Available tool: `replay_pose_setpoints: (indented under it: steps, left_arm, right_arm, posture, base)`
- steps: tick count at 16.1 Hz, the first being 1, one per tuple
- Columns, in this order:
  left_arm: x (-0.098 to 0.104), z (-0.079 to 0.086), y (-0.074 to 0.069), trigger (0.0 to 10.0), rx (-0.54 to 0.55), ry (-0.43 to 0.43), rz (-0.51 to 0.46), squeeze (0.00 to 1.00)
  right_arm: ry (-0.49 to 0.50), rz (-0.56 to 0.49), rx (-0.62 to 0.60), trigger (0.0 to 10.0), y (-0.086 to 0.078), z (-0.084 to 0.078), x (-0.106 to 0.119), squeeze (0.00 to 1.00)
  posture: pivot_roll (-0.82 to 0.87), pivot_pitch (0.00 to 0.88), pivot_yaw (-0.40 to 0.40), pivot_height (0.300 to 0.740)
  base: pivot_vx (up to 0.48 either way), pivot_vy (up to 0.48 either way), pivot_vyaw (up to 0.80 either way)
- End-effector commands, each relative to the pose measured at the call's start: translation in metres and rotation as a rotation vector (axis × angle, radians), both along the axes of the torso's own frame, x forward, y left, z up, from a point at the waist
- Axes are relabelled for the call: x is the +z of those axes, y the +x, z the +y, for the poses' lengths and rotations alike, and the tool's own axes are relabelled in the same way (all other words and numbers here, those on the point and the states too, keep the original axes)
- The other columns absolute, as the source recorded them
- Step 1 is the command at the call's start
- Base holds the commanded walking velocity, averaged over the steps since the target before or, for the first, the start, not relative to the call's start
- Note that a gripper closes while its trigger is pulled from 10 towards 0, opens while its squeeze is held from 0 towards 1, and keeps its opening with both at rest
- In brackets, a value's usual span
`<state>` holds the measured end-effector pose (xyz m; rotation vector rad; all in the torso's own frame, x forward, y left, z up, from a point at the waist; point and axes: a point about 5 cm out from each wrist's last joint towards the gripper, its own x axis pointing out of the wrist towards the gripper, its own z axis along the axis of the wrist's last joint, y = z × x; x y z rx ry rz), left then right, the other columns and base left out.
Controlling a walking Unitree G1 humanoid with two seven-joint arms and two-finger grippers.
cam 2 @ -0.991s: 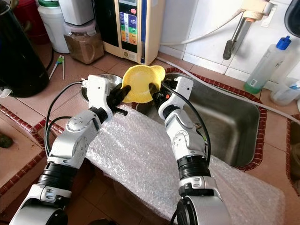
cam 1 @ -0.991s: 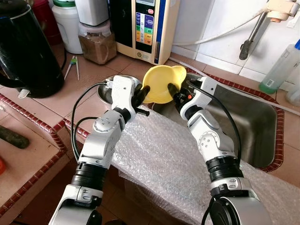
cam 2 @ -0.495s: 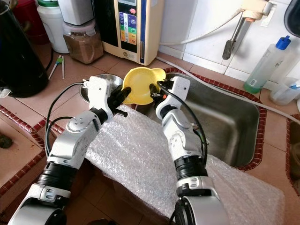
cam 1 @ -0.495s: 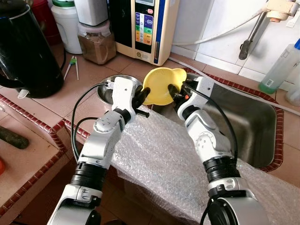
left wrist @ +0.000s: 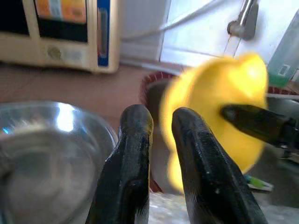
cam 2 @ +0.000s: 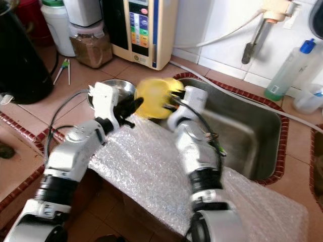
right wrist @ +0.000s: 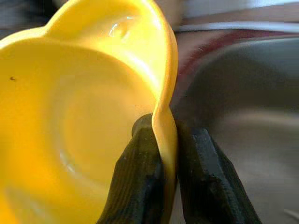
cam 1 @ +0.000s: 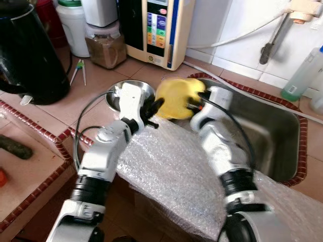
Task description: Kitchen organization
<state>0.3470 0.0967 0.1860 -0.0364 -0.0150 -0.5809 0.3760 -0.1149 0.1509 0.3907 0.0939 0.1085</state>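
Observation:
A yellow bowl with a small lip (cam 1: 175, 99) hangs tilted over the near left corner of the steel sink (cam 1: 275, 128). My right gripper (right wrist: 166, 125) is shut on its rim, one finger inside the bowl and one outside. My left gripper (left wrist: 161, 116) is at the bowl's opposite, left rim, just above a steel bowl (cam 1: 126, 92) that stands on the tiled counter. The eye views are blurred, so contact on the left side is unclear.
Bubble wrap (cam 1: 171, 171) covers the counter edge under both arms. A black kettle (cam 1: 28, 50), a jar of brown powder (cam 1: 106, 48), a water purifier (cam 1: 156, 27) and chopsticks (cam 1: 78, 70) stand behind. A green bottle (cam 1: 303, 73) is beyond the sink.
The eye views have blurred and shifted a little. The yellow bowl has turned and dropped slightly between the two grippers, with the right gripper still shut on its rim.

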Motion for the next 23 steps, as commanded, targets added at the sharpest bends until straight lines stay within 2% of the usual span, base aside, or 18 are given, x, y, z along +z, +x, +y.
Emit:
replay_pose_setpoints:
  steps: [1,2,3,5,6,7,9,10,11,14,15,16,17,18,20,21,23]
  left_arm:
    - [0.0,-0.003,-0.002,10.0,-0.017,0.019,-0.006,1.0]
    - [-0.001,-0.002,-0.002,10.0,-0.019,0.033,-0.003,1.0]
    - [-0.003,0.0,-0.003,10.0,-0.035,0.06,0.006,1.0]
    - [-0.007,0.004,-0.007,10.0,-0.07,0.088,0.041,1.0]
    - [-0.012,0.007,-0.01,10.0,-0.096,0.114,0.069,1.0]
    - [-0.016,0.009,-0.011,10.0,-0.109,0.133,0.092,1.0]
    - [-0.022,0.012,-0.01,10.0,-0.1,0.157,0.107,1.0]
    - [-0.024,0.013,-0.01,10.0,-0.1,0.165,0.119,1.0]
    - [-0.03,0.014,-0.013,10.0,-0.122,0.196,0.155,1.0]
    - [-0.034,0.015,-0.015,10.0,-0.138,0.251,0.167,1.0]
    - [-0.035,0.015,-0.015,10.0,-0.146,0.257,0.171,1.0]
    - [-0.033,0.015,-0.013,10.0,-0.122,0.265,0.149,1.0]
    - [-0.033,0.016,-0.012,10.0,-0.109,0.268,0.141,1.0]
    - [-0.035,0.021,-0.009,10.0,-0.072,0.275,0.147,1.0]
    - [-0.035,0.024,-0.009,10.0,-0.063,0.272,0.154,1.0]
    - [-0.037,0.026,-0.008,10.0,-0.041,0.28,0.153,1.0]
    - [-0.036,0.027,-0.005,10.0,-0.035,0.278,0.15,1.0]
  right_arm:
    - [0.009,-0.009,-0.056,0.0,0.002,-0.007,0.002,0.0]
    - [0.007,-0.013,-0.075,0.0,0.003,-0.009,0.003,0.0]
    - [-0.072,-0.064,-0.113,0.0,0.004,-0.015,0.01,0.0]
    - [-0.148,-0.099,-0.179,0.0,0.006,-0.024,0.015,0.0]
    - [-0.199,-0.071,-0.23,0.0,0.007,-0.034,0.012,0.0]
    - [-0.194,-0.03,-0.262,0.0,0.008,-0.042,0.005,0.0]
    - [-0.164,0.141,-0.331,0.0,0.003,-0.06,-0.023,0.0]
    - [-0.154,0.181,-0.356,0.0,0.0,-0.066,-0.031,0.0]
    - [-0.12,0.273,-0.409,0.0,-0.009,-0.078,-0.05,0.0]
    - [-0.111,0.321,-0.422,0.0,-0.013,-0.078,-0.06,0.0]
    - [-0.109,0.337,-0.42,2.3,-0.014,-0.077,-0.063,0.0]
    - [-0.071,0.339,-0.397,10.0,-0.013,-0.073,-0.065,1.0]
    - [-0.049,0.336,-0.387,10.0,-0.012,-0.071,-0.065,1.0]
    - [-0.061,0.268,-0.336,10.0,-0.007,-0.062,-0.054,1.0]
    - [-0.037,0.261,-0.316,10.0,-0.004,-0.055,-0.052,1.0]
    - [0.009,0.253,-0.293,10.0,-0.004,-0.05,-0.052,1.0]
    - [0.009,0.25,-0.28,10.0,-0.003,-0.049,-0.051,1.0]
  posture:
    - [0.09,0.096,-0.026,0.74]
    - [0.09,0.096,-0.026,0.74]
    - [0.09,0.095,-0.021,0.74]
    - [0.09,0.093,-0.018,0.74]
    - [0.09,0.093,-0.017,0.74]
    - [0.08,0.09,-0.016,0.74]
    - [0.08,0.086,-0.014,0.74]
    - [0.09,0.085,-0.012,0.74]
    - [0.09,0.083,-0.01,0.74]
    - [0.08,0.083,-0.003,0.74]
    - [0.08,0.084,-0.002,0.74]
    - [0.09,0.088,-0.003,0.74]
    - [0.09,0.089,-0.003,0.74]
    - [0.09,0.093,-0.002,0.74]
    - [0.09,0.091,-0.001,0.74]
    - [0.09,0.078,0.0,0.74]
    - [0.08,0.071,-0.002,0.74]
  base:
    - [0.0,0.0,0.0]
    - [0.0,0.0,0.0]
    - [0.0,0.0,0.0]
    - [0.0,0.0,0.0]
    - [0.0,0.0,0.0]
    - [0.0,0.0,0.0]
    - [0.0,0.0,0.0]
    - [0.0,0.0,0.0]
    - [0.0,0.0,0.0]
    - [0.0,0.0,0.0]
    - [0.0,0.0,0.0]
    - [0.0,0.0,0.0]
    - [0.0,0.0,0.0]
    - [0.0,0.0,0.0]
    - [0.0,0.0,0.0]
    - [0.0,0.0,0.0]
    - [0.0,0.0,0.0]
